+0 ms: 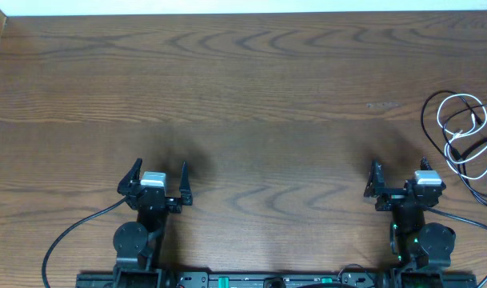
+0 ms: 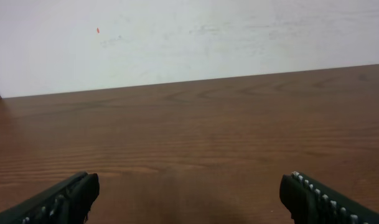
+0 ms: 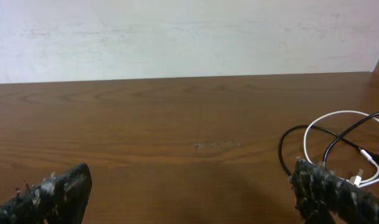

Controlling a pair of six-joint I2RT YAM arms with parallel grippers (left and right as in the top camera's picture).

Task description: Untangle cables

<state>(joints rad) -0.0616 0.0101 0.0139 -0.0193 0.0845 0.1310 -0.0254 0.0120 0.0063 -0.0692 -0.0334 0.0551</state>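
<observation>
The black cable (image 1: pixel 428 114) and the white cable (image 1: pixel 445 108) lie looped through each other at the table's far right edge. They also show at the right of the right wrist view, white cable (image 3: pixel 320 122) and black cable (image 3: pixel 282 148). My right gripper (image 1: pixel 399 179) is open and empty, to the left of and nearer than the cables; its right finger sits just in front of them in the right wrist view (image 3: pixel 190 194). My left gripper (image 1: pixel 157 178) is open and empty at the left front, far from the cables, with bare wood between its fingers (image 2: pixel 189 198).
The wooden table (image 1: pixel 243 96) runs to a white wall at the back. A faint scuff mark (image 1: pixel 382 105) lies left of the cables. Thick black arm wires (image 1: pixel 75 228) trail near the front edge by both bases.
</observation>
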